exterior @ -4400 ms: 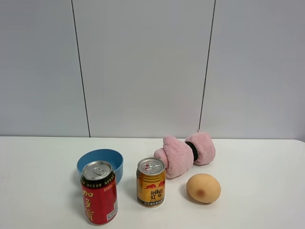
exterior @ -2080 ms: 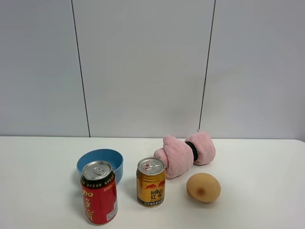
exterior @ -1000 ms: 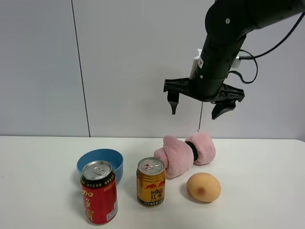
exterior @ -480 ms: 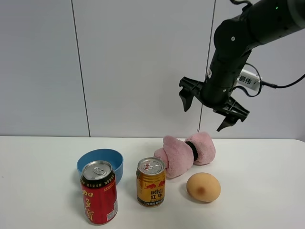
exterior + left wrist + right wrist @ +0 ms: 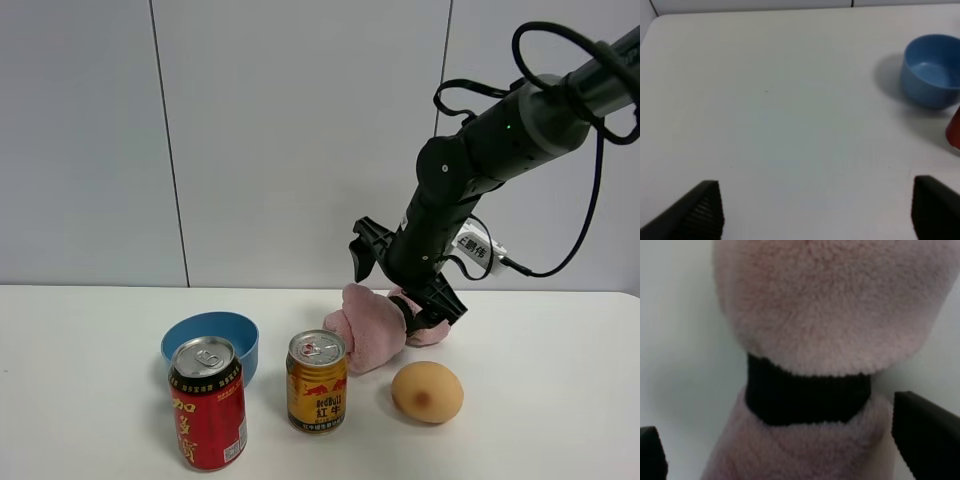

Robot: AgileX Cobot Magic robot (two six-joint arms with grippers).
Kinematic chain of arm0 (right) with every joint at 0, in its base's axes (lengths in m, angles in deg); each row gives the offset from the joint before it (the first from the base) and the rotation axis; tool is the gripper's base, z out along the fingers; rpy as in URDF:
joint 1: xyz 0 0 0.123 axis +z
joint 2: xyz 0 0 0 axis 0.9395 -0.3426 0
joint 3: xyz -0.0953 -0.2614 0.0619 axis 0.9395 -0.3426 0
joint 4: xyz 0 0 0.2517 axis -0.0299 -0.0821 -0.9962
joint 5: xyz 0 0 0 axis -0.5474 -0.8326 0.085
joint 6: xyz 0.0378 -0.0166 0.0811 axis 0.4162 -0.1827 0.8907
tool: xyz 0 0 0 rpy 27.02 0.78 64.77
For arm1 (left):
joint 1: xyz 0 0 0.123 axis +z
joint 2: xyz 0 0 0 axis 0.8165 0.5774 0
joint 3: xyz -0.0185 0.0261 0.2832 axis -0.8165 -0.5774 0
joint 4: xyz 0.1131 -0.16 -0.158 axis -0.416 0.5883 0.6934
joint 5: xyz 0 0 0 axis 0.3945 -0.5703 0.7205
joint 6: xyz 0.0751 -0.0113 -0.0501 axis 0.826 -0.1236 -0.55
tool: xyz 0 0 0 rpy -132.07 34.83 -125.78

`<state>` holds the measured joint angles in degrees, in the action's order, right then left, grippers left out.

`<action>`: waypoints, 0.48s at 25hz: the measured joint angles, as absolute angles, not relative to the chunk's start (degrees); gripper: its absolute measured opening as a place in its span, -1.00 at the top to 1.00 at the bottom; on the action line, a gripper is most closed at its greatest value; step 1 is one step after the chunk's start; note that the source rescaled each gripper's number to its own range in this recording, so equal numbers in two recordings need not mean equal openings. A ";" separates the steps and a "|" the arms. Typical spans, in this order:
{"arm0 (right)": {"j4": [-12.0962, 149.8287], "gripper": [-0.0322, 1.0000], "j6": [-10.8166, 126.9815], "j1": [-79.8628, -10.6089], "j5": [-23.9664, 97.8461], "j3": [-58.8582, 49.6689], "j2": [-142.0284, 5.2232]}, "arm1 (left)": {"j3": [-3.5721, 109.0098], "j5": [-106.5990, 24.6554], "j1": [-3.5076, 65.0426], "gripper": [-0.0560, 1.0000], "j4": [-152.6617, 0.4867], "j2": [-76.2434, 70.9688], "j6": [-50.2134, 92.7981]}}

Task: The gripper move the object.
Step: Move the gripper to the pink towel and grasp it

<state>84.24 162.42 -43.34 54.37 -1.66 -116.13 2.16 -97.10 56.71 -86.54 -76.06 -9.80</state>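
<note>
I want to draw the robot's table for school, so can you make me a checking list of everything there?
Surface: white table, no spills seen.
Job's things: pink towel with a black band, lying behind the gold can and tan ball.
Clutter: blue bowl, red can and gold can upright, tan ball.
Hands: right hand open, down over the towel's band, a finger on each side; left hand open above bare table.
Cables: black cables loop off the right arm, above the table.
Surroundings: grey wall panels; nothing else seen.
</note>
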 joint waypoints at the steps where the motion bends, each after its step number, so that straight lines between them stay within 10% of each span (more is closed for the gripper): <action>1: 84.30 -0.88 162.58 -43.34 53.86 -1.66 -116.76 | 2.16 -97.10 56.71 -1.00 -86.54 -76.06 -9.80; 12: 92.58 -0.88 163.27 -44.31 52.21 -1.66 -119.60 | 2.16 -97.10 56.71 -1.00 -86.54 -76.06 -9.80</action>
